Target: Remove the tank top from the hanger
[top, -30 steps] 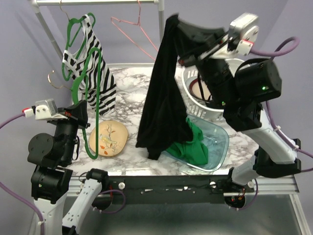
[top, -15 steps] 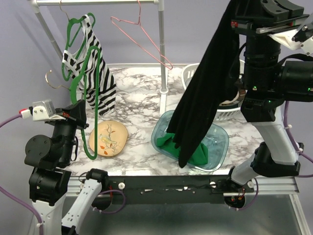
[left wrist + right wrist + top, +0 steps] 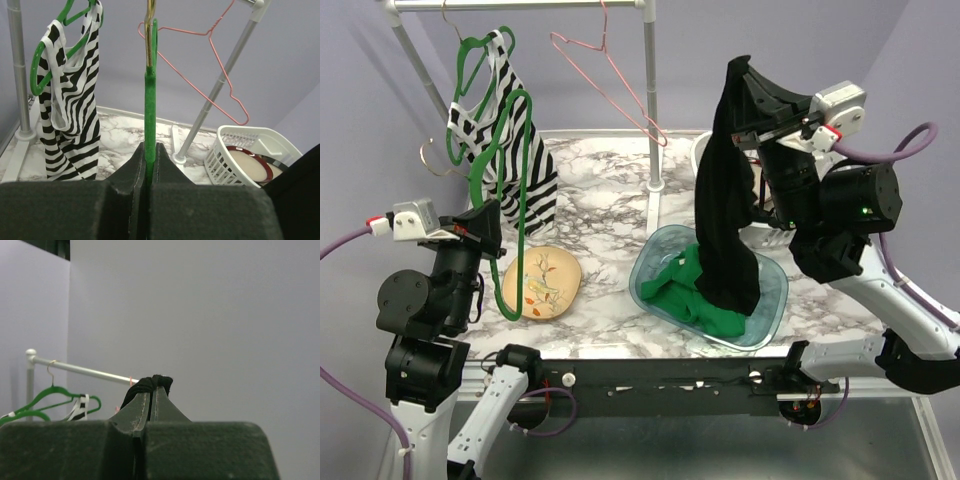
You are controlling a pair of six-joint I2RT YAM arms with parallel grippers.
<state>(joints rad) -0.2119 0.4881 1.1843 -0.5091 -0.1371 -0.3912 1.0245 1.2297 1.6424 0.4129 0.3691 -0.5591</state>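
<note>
Right hand (image 3: 151,396): pinching the long black cloth tank top (image 3: 724,215), which hangs straight down below it.
Left hand (image 3: 148,152): clamped on the thin green hanger (image 3: 149,95).

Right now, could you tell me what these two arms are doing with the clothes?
The right end effector is shut on the top of a black tank top, whose lower end reaches into the clear bin onto a green garment. The left end effector is clamped on a bare green hanger. A striped tank top hangs from the rack.
</note>
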